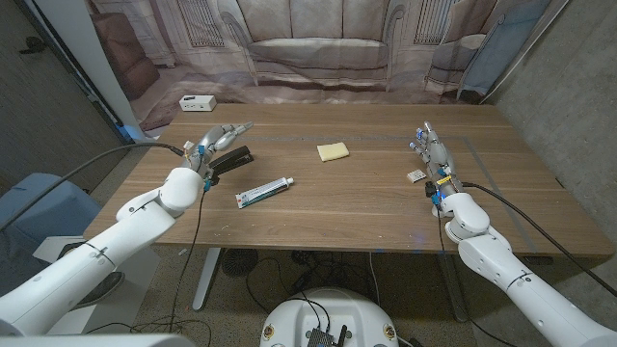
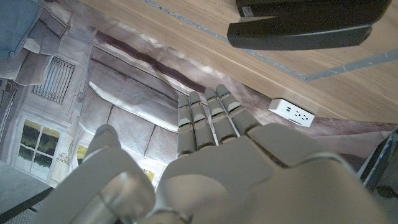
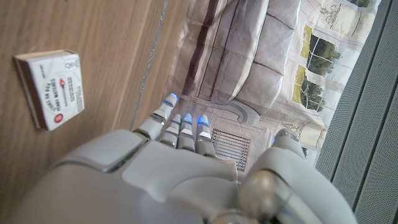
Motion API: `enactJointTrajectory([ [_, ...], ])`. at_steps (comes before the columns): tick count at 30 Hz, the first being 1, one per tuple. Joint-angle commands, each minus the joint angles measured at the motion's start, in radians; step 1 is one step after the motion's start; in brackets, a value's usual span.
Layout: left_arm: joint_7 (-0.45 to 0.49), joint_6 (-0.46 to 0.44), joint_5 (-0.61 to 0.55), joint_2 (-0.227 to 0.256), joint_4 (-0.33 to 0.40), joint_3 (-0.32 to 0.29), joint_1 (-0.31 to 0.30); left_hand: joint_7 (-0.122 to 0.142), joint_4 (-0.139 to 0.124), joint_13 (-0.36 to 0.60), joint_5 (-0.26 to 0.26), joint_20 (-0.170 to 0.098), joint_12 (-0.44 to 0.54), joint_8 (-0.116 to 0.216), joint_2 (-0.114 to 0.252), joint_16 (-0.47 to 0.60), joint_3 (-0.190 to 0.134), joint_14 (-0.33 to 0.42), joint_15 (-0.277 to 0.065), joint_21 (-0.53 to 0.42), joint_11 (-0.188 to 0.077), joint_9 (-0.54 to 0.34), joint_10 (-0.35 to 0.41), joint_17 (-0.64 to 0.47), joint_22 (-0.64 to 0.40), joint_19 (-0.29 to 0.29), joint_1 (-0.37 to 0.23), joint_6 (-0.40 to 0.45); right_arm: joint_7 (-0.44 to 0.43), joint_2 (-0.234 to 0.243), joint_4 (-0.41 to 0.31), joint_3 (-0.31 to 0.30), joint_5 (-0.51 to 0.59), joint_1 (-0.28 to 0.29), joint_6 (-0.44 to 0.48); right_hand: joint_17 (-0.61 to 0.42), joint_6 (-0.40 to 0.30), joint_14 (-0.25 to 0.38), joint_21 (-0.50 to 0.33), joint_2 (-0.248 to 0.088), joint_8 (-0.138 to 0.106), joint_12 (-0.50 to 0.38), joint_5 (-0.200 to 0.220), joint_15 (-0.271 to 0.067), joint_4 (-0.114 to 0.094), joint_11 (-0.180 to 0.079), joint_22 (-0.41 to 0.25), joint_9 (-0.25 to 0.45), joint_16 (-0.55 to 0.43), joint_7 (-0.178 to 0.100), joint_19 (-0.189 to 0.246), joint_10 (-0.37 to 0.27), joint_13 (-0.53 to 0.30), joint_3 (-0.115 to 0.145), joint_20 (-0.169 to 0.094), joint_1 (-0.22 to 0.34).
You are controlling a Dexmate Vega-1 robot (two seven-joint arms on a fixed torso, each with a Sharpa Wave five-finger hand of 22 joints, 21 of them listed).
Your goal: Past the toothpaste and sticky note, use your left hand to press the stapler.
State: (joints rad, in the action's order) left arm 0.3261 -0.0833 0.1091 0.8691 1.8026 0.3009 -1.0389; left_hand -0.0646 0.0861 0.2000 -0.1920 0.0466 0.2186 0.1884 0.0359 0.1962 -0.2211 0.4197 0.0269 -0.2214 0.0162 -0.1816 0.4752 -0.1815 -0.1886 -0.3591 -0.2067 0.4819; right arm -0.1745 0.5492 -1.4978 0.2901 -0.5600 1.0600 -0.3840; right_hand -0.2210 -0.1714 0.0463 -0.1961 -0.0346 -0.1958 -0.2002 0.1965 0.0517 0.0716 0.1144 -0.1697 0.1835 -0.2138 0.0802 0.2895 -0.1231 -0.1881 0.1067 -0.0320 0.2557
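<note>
Left robot hand (image 1: pixel 214 143) fingers straight and together over the black stapler (image 1: pixel 229 160), holding nothing, right robot hand (image 1: pixel 433 154) likewise, beside matchbox (image 1: pixel 416 175)

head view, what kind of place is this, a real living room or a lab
Probably a lab or test setup, not a home: the sofa and windows are a printed backdrop hung behind a wooden table, with cables trailing beneath it.

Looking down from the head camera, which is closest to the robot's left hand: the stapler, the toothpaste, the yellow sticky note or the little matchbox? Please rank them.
From the left hand:
1. Stapler, just beneath it.
2. Toothpaste, toward the table's middle.
3. Sticky note, past centre.
4. Matchbox, far side, by the right hand.
</note>
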Motion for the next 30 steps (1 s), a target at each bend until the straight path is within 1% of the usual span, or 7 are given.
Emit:
enactJointTrajectory([
  [1, -0.09, 0.154, 0.099, -0.061, -0.1, 0.017, 0.042, -0.003, 0.0, 0.003, 0.001, 0.005, -0.005, -0.004, -0.001, -0.005, 0.003, -0.005, 0.006, -0.001, 0.007, -0.003, -0.003, -0.002, -0.002, 0.002, 0.007, -0.007, 0.012, -0.004, 0.006, 0.001, -0.002, -0.002, -0.019, -0.002, -0.005, 0.007, 0.0, -0.007, 0.0, 0.001, -0.002, 0.002, 0.007, 0.001, -0.003, 0.004, 0.001, -0.001, 0.009, -0.004, -0.004, 0.001, 0.002, -0.004],
  [9, -0.155, 0.253, 0.158, -0.095, -0.174, 0.029, 0.069, -0.004, 0.0, 0.003, 0.001, 0.004, -0.007, -0.004, -0.001, -0.006, 0.004, -0.009, 0.008, 0.001, 0.007, -0.003, -0.007, -0.002, -0.002, 0.005, 0.008, -0.012, 0.017, 0.001, -0.003, 0.0, 0.0, 0.001, -0.023, -0.002, -0.007, 0.01, -0.001, -0.007, 0.0, 0.0, -0.002, 0.0, 0.008, 0.002, -0.003, 0.004, 0.0, 0.0, 0.012, -0.006, -0.004, 0.001, 0.003, -0.004],
  [15, -0.222, 0.361, 0.23, -0.14, -0.256, 0.035, 0.09, -0.005, 0.001, 0.003, 0.001, 0.005, -0.008, -0.004, -0.001, -0.007, 0.004, -0.013, 0.008, 0.002, 0.007, -0.003, -0.011, -0.002, -0.002, 0.007, 0.009, -0.016, 0.033, 0.01, -0.005, 0.001, 0.003, 0.0, -0.03, -0.001, -0.007, 0.013, -0.004, -0.007, 0.0, -0.001, -0.002, -0.002, 0.009, 0.0, -0.003, 0.004, -0.001, 0.0, 0.019, -0.009, -0.004, 0.001, 0.0, -0.003],
  [16, -0.234, 0.378, 0.244, -0.149, -0.27, 0.035, 0.093, -0.005, 0.001, 0.003, 0.001, 0.004, -0.008, -0.004, -0.001, -0.007, 0.004, -0.013, 0.008, 0.002, 0.011, -0.003, -0.011, -0.002, -0.002, 0.007, 0.009, -0.017, 0.036, 0.014, -0.009, 0.001, 0.002, 0.0, -0.026, -0.001, -0.007, 0.016, -0.004, -0.007, 0.0, -0.001, -0.002, -0.002, 0.009, 0.0, -0.003, 0.004, -0.001, 0.0, 0.021, -0.01, -0.004, 0.001, 0.0, -0.003],
  [20, -0.283, 0.436, 0.298, -0.18, -0.318, 0.038, 0.106, -0.005, 0.001, 0.003, 0.001, 0.004, -0.008, -0.004, 0.0, -0.007, 0.004, -0.013, 0.009, 0.003, 0.004, -0.003, -0.012, -0.002, -0.002, 0.008, 0.009, -0.018, 0.045, 0.028, -0.019, 0.002, 0.004, 0.001, -0.013, -0.001, -0.008, 0.019, -0.004, -0.007, 0.0, -0.001, -0.002, -0.004, 0.009, 0.0, -0.003, 0.004, -0.002, -0.001, 0.021, -0.011, -0.004, 0.0, -0.001, -0.004],
  [28, -0.351, 0.472, 0.36, -0.206, -0.357, 0.048, 0.125, -0.014, 0.002, 0.003, 0.0, 0.005, -0.017, -0.009, 0.001, -0.014, 0.004, -0.036, 0.015, 0.011, 0.012, -0.002, -0.037, -0.002, -0.002, 0.028, 0.009, -0.044, 0.069, 0.042, -0.024, 0.008, 0.003, -0.002, -0.005, -0.001, -0.008, 0.019, -0.004, -0.007, 0.0, -0.002, -0.002, -0.002, 0.009, -0.001, -0.003, 0.004, -0.002, -0.002, 0.022, -0.013, -0.004, 0.0, 0.0, -0.005],
  [30, -0.364, 0.472, 0.372, -0.211, -0.362, 0.051, 0.129, -0.015, 0.002, 0.004, 0.0, 0.004, -0.02, -0.011, 0.002, -0.015, 0.004, -0.045, 0.017, 0.013, 0.025, -0.002, -0.049, -0.002, -0.002, 0.035, 0.01, -0.056, 0.084, 0.048, -0.024, 0.011, -0.004, -0.004, -0.001, -0.001, -0.008, 0.019, -0.004, -0.007, 0.0, -0.002, -0.002, -0.001, 0.009, 0.0, -0.003, 0.004, -0.002, -0.004, 0.023, -0.014, -0.004, 0.0, 0.0, -0.005],
])
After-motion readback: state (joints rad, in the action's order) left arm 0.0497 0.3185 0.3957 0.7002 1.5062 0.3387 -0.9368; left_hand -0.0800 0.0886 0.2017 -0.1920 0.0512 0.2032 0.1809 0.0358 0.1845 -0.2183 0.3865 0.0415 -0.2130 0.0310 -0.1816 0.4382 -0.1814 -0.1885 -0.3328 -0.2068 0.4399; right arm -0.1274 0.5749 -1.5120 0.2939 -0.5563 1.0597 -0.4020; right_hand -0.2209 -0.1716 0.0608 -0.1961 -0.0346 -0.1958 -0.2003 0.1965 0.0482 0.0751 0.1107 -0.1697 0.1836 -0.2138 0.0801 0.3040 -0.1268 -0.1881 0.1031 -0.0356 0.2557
